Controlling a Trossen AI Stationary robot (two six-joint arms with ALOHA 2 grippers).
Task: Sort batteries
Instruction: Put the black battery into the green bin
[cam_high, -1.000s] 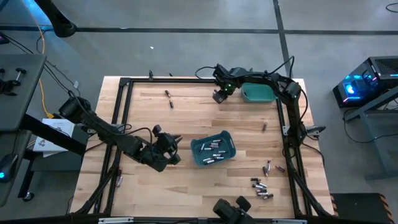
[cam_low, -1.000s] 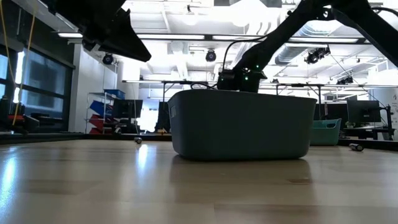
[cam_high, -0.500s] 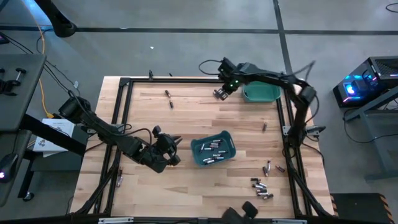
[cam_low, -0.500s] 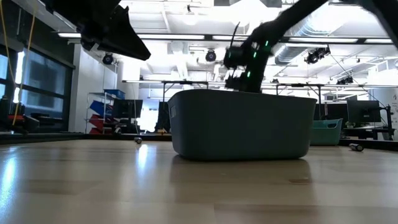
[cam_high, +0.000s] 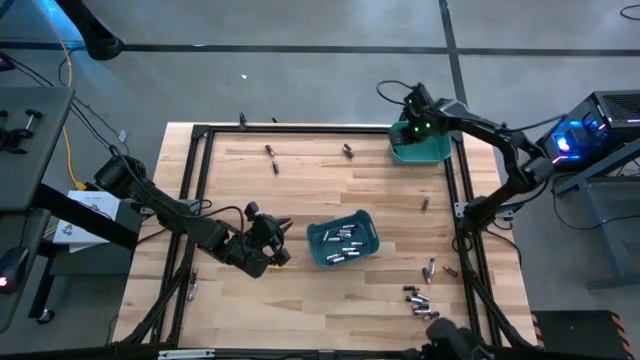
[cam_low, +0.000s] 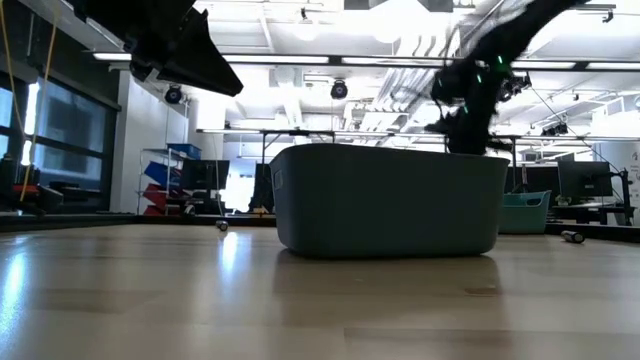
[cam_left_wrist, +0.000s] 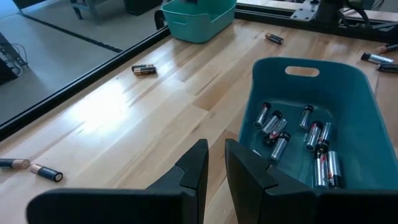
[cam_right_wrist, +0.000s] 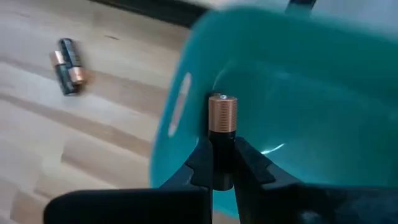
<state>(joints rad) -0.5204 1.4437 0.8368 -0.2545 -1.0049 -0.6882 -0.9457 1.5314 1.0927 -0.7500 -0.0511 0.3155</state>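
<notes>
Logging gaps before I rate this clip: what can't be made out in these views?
- Light teal plastic bin: contents hidden in the high view by the right tool and its copper-topped battery.
- Dark teal bin: its wall hides the contents in the low view.
- Loose batteries: types too small to tell in the high view.

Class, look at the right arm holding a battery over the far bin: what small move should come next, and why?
Probably open the right end effector and let go. It grips a black, copper-topped cylindrical battery upright, and the teal-green plastic bin at the table's far edge already lies beneath it, so a release should drop the cell inside. The left end effector waits near the darker teal bin.
</notes>
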